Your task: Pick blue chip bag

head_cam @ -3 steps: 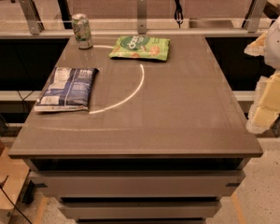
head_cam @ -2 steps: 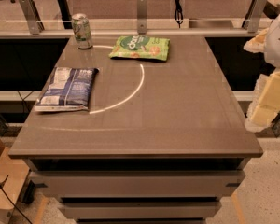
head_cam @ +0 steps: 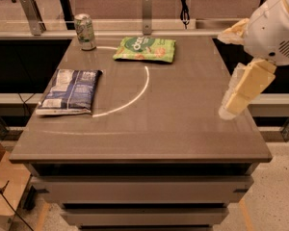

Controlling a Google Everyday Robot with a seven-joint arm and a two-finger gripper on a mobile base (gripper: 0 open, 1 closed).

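Flat, dark navy-blue crinkly foil chip bag (head_cam: 70, 91) lies on the grey-brown table (head_cam: 183, 129), left side. Green foil chip bag (head_cam: 145, 49) and green drink can (head_cam: 85, 31) sit at rear. Cream gripper (head_cam: 235, 101) hangs over the right edge, well apart from the bag; it is open.

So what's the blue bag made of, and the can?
The blue chip bag looks like thin, shiny, crinkly foil or plastic film: it has wrinkles and pale glints. The can seems metal, with a smooth glossy side and silvery top. The gripper hangs over the right edge of the table, far from both.
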